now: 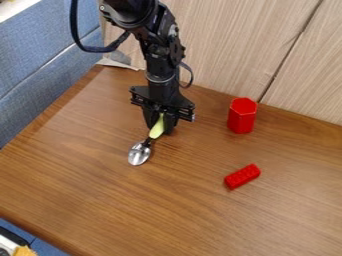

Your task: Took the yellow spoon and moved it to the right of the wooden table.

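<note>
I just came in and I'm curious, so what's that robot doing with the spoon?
The black gripper is holding the spoon by its yellow-green handle, with the shiny bowl pointing down and to the left in the picture. The spoon isn't at the right of the wooden table yet. A red six-sided piece and a red brick are over there.

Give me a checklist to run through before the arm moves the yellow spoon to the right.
1. Gripper at the spoon's yellow handle: ok.
2. Firm hold on the handle: cannot tell.
3. Spoon lifted off the table: cannot tell.
4. Spoon at the picture's right side: not ok, left of centre.
5. Red brick apart from the spoon: ok.
6. Red hexagonal block standing upright: ok.
</note>
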Controlling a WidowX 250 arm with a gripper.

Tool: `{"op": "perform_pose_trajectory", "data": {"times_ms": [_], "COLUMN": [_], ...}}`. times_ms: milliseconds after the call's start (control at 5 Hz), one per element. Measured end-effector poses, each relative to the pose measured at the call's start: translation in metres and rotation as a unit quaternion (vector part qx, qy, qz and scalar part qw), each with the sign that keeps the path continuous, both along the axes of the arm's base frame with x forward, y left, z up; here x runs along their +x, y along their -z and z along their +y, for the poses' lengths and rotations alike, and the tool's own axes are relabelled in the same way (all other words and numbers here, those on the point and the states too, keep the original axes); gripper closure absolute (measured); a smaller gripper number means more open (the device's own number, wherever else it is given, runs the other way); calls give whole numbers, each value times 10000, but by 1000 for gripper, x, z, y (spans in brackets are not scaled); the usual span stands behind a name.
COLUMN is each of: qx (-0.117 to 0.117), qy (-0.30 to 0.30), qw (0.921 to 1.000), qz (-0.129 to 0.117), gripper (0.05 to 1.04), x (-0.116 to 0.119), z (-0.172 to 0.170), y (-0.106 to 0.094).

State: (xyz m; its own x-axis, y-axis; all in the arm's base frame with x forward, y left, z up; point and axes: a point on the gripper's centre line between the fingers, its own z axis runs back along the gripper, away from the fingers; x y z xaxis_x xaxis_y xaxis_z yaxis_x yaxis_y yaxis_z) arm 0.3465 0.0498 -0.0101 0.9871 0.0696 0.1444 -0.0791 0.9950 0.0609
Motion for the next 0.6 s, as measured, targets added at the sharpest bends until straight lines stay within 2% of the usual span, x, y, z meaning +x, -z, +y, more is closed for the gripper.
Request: {"op": "perform_pose_trajectory", "data": {"times_ms": [200,400,600], "qx": [-9,-105,-169], "qy": [-10,0,132], "qw": [10000,9997,9980], "qz": [60,-207,-602], "gripper": [701,701,701], "x": [-2,-3,-9], "z": [-1,-5,-10], "y": [-1,-28,-59]}}
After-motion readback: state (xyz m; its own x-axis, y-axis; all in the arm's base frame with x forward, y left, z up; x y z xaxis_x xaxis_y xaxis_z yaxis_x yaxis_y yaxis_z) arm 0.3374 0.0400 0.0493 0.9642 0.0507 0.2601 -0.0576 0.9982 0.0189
